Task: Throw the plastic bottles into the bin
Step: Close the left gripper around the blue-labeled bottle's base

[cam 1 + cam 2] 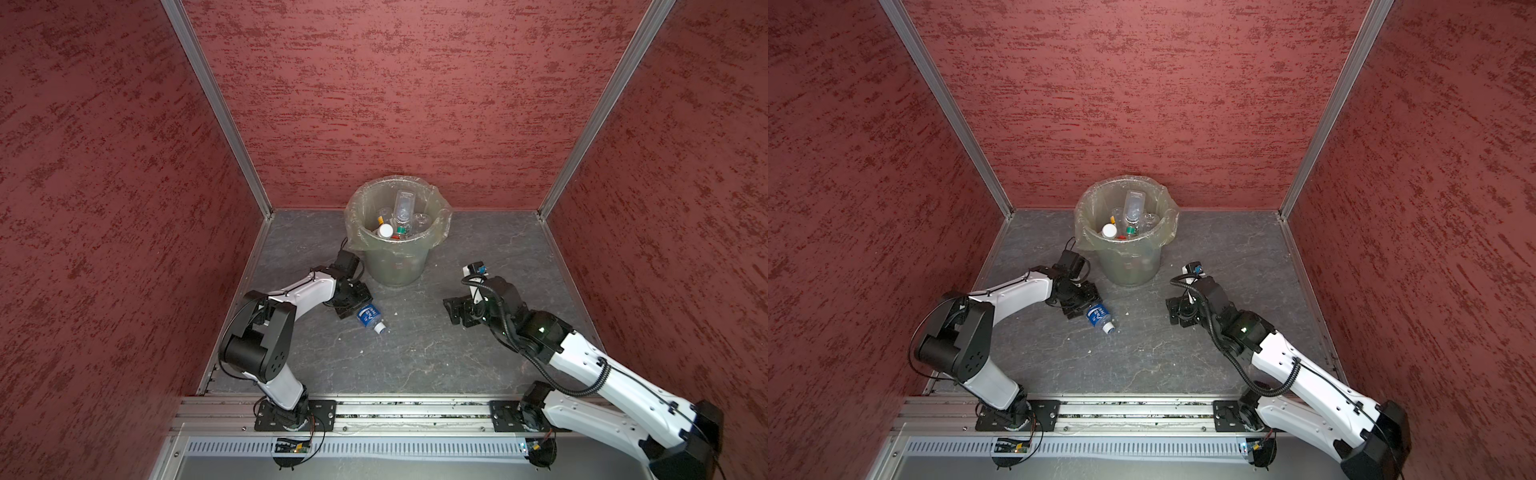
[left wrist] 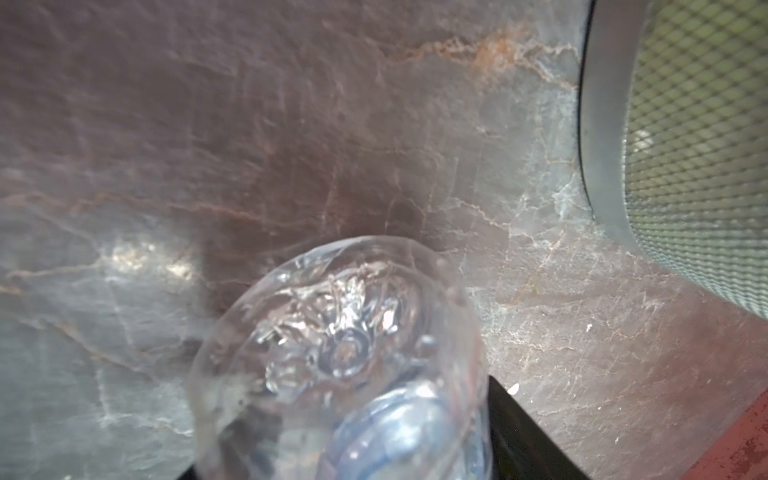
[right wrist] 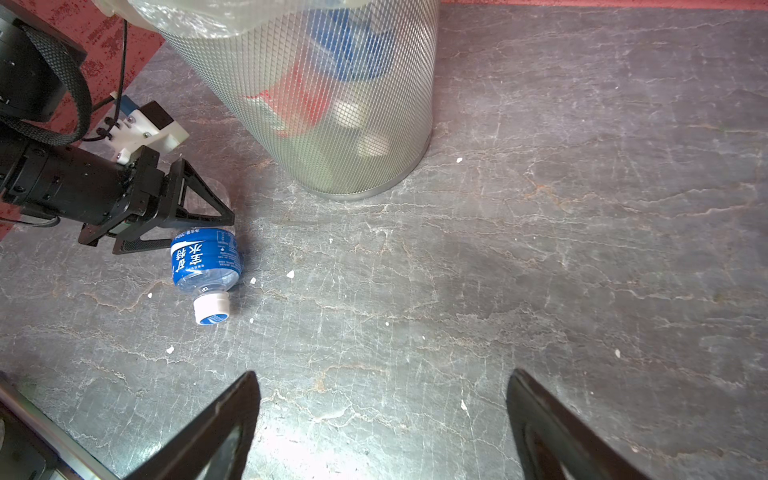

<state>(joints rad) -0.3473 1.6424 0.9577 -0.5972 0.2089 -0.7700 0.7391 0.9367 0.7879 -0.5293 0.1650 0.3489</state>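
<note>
A small blue-label bottle (image 1: 370,318) lies on its side on the grey floor (image 1: 415,357). It is just in front of the bin (image 1: 395,266), near it but not touching. The bottle is thin, clear plastic with a blue wrap, white writing and a round white cap (image 3: 212,307). The cap points away from the bin. In the left wrist view the bottle's bottom (image 2: 345,357) is round, bumpy and see-through, with a little ring in the middle.

The left gripper (image 1: 358,306) is down by the floor. Its black fingers (image 2: 523,424) sit on either side of the bottle's clear bottom end. In the right wrist view they look like open triangles. I cannot tell if they squeeze the bottle or only sit beside it.

The right gripper (image 3: 383,374) is spread wide, with nothing between its black fingers (image 3: 232,419). It is well above the floor, well apart from the bottle.

The bin is round and wider at the top. Its wall is a fine mesh of tiny diamond holes, with a smooth band at the bottom. A crinkly clear bag (image 1: 440,224) folds over the rim. Inside is a pile of other bottles (image 1: 401,216), mostly clear. Blue and red labels show through the mesh.

The floor looks like stone with thin pale cracks and a few white crumbs (image 3: 291,274). The walls (image 1: 374,104) are rough and dark red.
</note>
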